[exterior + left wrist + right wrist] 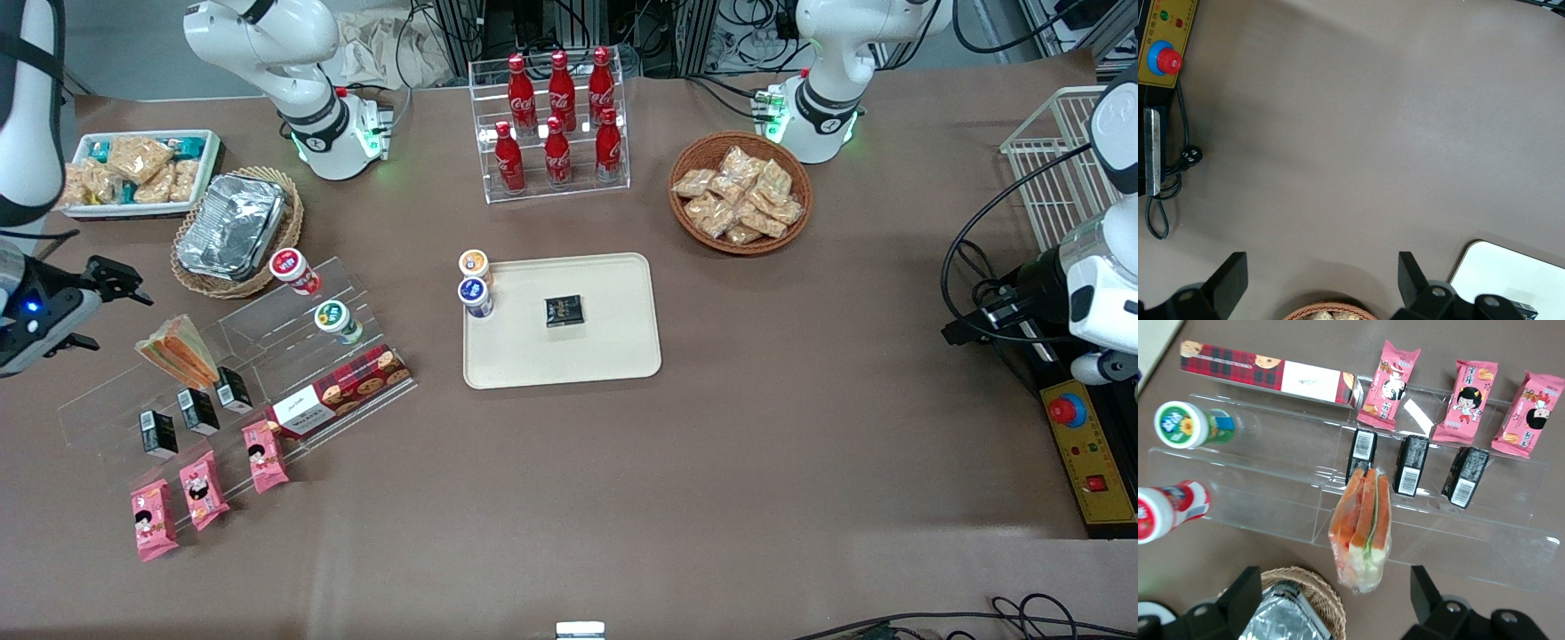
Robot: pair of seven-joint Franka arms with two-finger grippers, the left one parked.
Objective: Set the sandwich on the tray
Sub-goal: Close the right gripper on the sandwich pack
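Observation:
The sandwich (178, 351), a clear-wrapped wedge with orange and green layers, stands on edge on the upper step of a clear acrylic shelf (267, 356). It also shows in the right wrist view (1363, 527). My right gripper (100, 307) hovers open and empty above the table, beside the sandwich toward the working arm's end. In the right wrist view the gripper (1336, 603) has its black fingers (1248, 595) spread wide, with the sandwich's wrapped tip just ahead of the gap and untouched. The cream tray (569, 360) lies at the table's middle.
The shelf also holds two small cups (293, 271), a tartan biscuit box (342, 389), three black boxes (197, 411) and pink packets (203, 489). A wicker basket with a foil container (233, 227) sits close to the gripper. On the tray are two cups (475, 296) and a black packet (564, 311).

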